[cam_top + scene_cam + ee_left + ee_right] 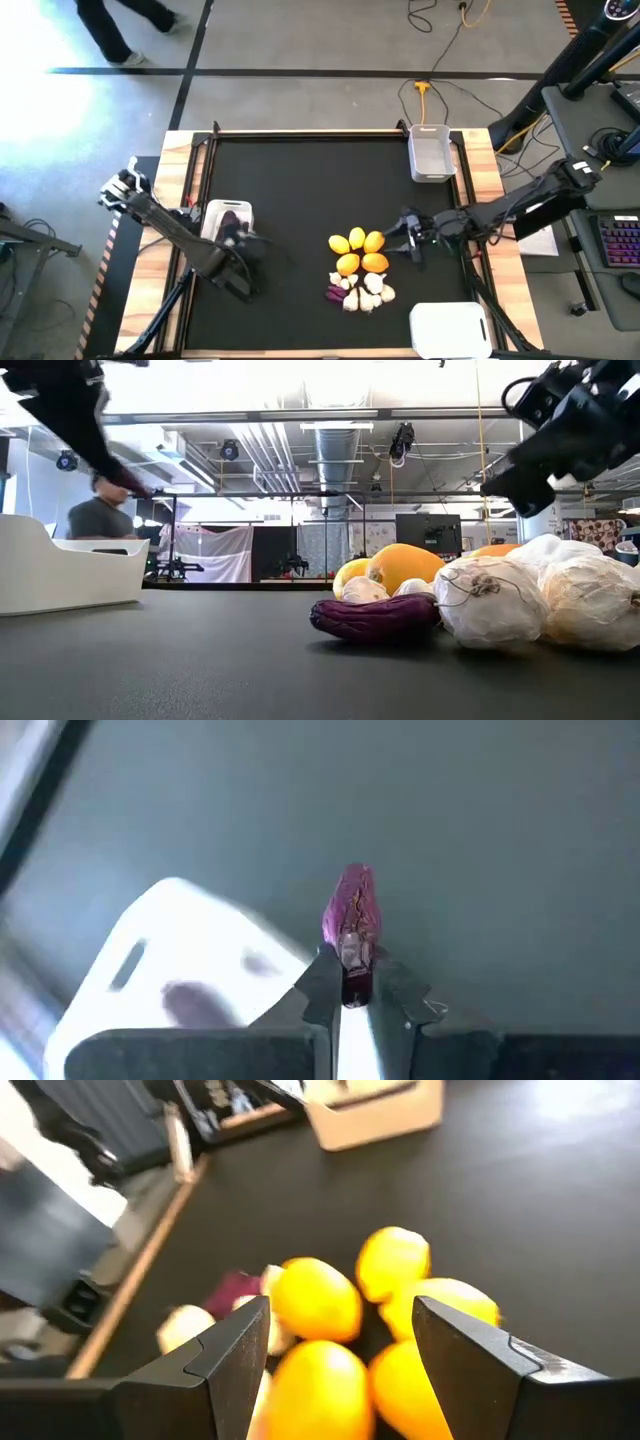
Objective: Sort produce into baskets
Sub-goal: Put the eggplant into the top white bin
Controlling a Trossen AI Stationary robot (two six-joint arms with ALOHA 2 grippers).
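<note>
My left gripper [238, 236] is shut on a dark purple vegetable [352, 908], at the right edge of the left white bin [226, 214], which also shows in the left wrist view [170, 970]. My right gripper [410, 238] is open and empty, just right of the produce pile; in its wrist view its fingers [340, 1335] stand above the citrus fruits [315, 1302]. The pile holds several citrus fruits [360, 252], garlic bulbs [368, 293] and a purple vegetable [375, 616] lying on the table. My left gripper pinches the purple vegetable by one end [352, 952] between its two fingers. The rest of the vegetable sticks out beyond the fingertips, along them. It is clear of the table, next to the bin's rim.
A second white bin [430, 152] stands at the far right of the black mat, and a third [450, 328] at the near right. The mat's middle and far part are bare. A person [100, 518] shows in the room behind the table.
</note>
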